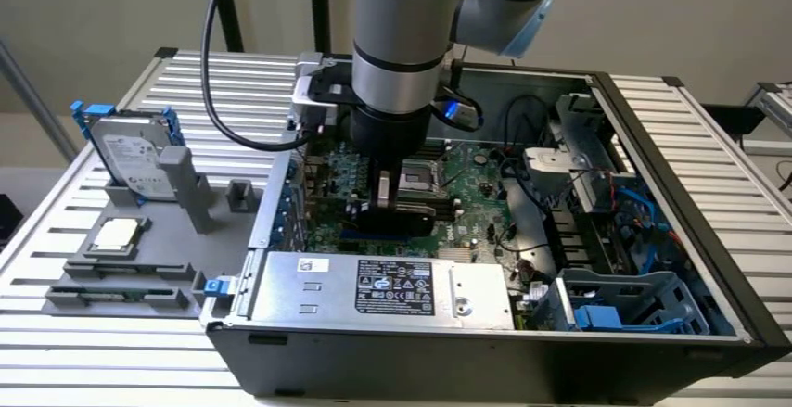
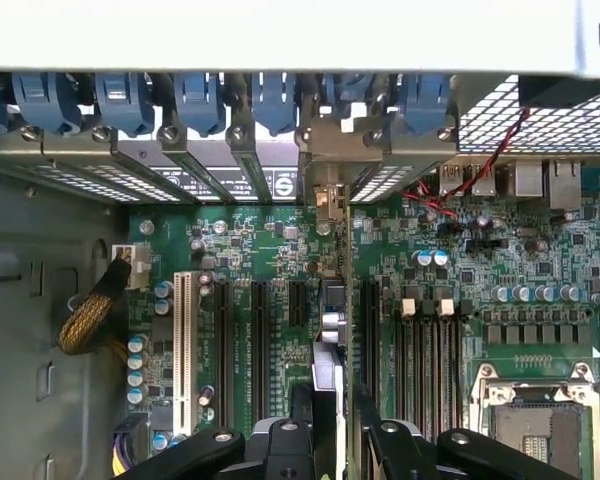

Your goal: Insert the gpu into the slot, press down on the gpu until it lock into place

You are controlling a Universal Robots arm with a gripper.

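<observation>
One gpu (image 2: pixel 330 350), upright, within gripper (image 2: pixel 332 440)

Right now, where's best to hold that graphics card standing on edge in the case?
Take the flat black-faced graphics card by its top long edge, tool coming straight down, pinching the two broad faces: it stands on edge over the green motherboard, leaving probably only that edge free.

We see an open case (image 1: pixel 495 365) on a slatted table (image 1: pixel 74 370), a silver power supply (image 1: pixel 384 286) along its near wall and a blue cage (image 1: pixel 619 307) at the exterior view's right; outside, a hard drive (image 1: pixel 134 161) stands upright on a grey fixture (image 1: pixel 155 270), near a chip (image 1: pixel 115 234)
</observation>
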